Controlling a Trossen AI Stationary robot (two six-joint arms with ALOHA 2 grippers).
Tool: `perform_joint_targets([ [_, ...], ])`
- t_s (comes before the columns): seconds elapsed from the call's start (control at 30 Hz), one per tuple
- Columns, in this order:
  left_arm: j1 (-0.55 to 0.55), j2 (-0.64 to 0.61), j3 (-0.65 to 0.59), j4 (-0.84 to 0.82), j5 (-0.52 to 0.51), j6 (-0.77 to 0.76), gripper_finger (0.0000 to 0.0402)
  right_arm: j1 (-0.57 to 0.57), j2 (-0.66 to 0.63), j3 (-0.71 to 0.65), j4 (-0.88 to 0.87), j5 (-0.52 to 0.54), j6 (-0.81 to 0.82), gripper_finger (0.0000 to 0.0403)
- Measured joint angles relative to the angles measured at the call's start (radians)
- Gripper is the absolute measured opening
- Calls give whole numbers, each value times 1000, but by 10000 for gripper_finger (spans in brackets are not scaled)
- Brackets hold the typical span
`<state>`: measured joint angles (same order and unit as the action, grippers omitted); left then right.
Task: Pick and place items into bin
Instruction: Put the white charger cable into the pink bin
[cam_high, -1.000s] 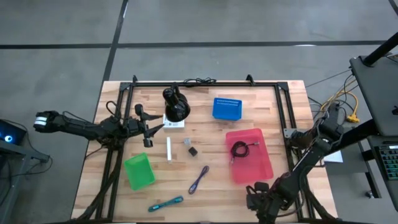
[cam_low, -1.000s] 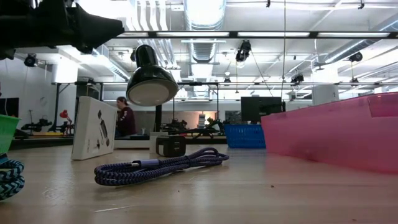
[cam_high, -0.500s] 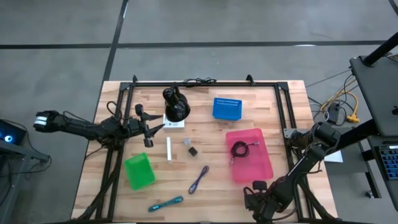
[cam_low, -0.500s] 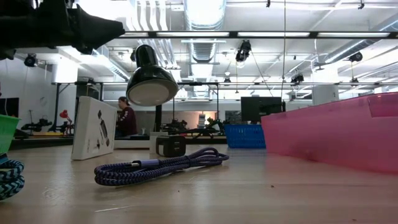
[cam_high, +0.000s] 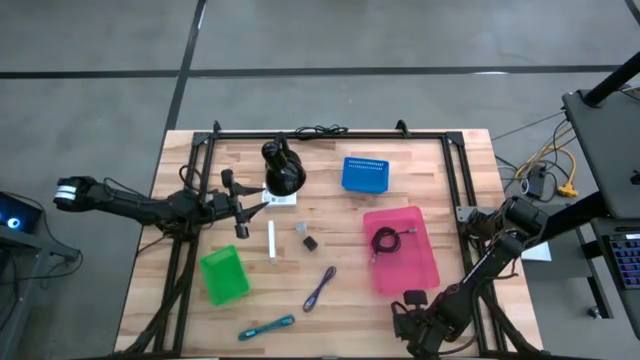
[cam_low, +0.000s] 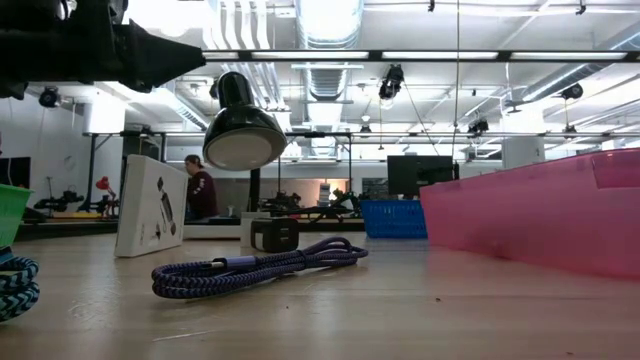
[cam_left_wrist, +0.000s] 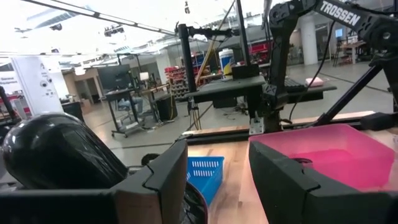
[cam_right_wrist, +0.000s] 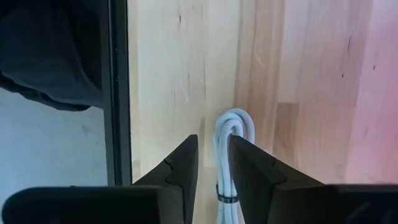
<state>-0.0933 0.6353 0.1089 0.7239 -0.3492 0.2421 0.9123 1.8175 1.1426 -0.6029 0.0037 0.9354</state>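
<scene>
My right gripper (cam_high: 412, 302) (cam_right_wrist: 213, 146) points down at the table's near right, just in front of the pink bin (cam_high: 405, 268), open astride a white cable bundle (cam_right_wrist: 231, 127) lying on the wood. A black coiled cable (cam_high: 385, 240) lies in the bin. Mid-table lie a white stick (cam_high: 271, 240), a silver piece (cam_high: 300, 228), a tiny dark block (cam_high: 310, 243), a purple cable (cam_high: 320, 288) and a teal cable (cam_high: 267, 327). My left gripper (cam_high: 240, 205) (cam_left_wrist: 217, 180) hovers open and empty left of the black rounded object (cam_high: 283, 170). My right gripper comes at the white cable bundle from above, its fingers lying along the bundle's two long sides. One finger (cam_right_wrist: 249, 168) lies against the bundle's side (cam_right_wrist: 229, 180); a strip of bare wood shows between the other finger and the bundle. The bundle rests flat on the table.
A blue basket (cam_high: 363, 173) stands at the far middle, and a green container (cam_high: 223, 275) at the near left. A white card (cam_high: 280, 198) lies by the black rounded object. A black frame rail (cam_right_wrist: 115, 93) runs beside the right gripper at the table's edge.
My right arm has sunk a little toward the table at the near right corner. The items on the table have stayed where they were.
</scene>
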Motion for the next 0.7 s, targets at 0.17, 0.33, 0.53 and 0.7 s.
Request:
perform_joint_targets([
  [0.17,0,-6,0,0,0,0,157,2,0,-18,0,0,-1,82],
  [0.33,0,-16,0,1,0,0,157,2,0,-46,12,0,29,82],
  [0.53,0,-14,0,2,0,0,157,2,0,-56,54,-1,30,82],
  [0.7,0,-12,0,1,0,0,157,5,1,-68,97,-4,-21,82],
])
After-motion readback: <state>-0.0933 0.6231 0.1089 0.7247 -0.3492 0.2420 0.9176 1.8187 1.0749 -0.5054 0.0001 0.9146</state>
